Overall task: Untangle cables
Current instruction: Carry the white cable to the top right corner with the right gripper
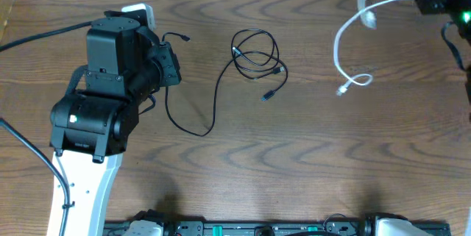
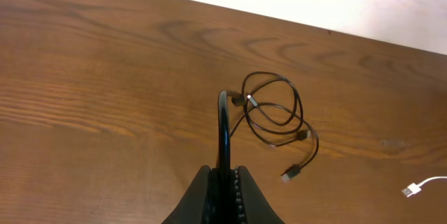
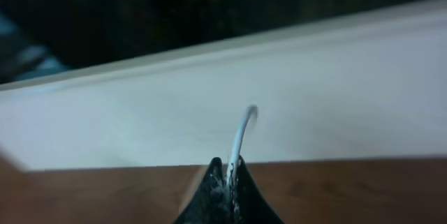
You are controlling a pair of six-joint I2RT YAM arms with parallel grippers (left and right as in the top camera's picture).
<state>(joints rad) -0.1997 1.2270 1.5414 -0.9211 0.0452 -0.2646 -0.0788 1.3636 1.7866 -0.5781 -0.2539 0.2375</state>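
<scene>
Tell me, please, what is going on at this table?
Two robot arms are untangling cables. The left gripper is shut on a black cable, which runs on into a loose coil in the middle of the table. The right gripper, at the far right edge, is shut on the white cable, which lies apart from the coil.

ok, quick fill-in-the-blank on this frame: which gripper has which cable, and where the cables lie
1. The left gripper is shut on the black cable; the right gripper is shut on the ____ one.
2. Seen from overhead, the white cable lies ____ from the black cable, not touching it.
3. The black cable's coiled loops rest on the wooden table, ____ the two grippers.

Missing words: white; apart; between
</scene>
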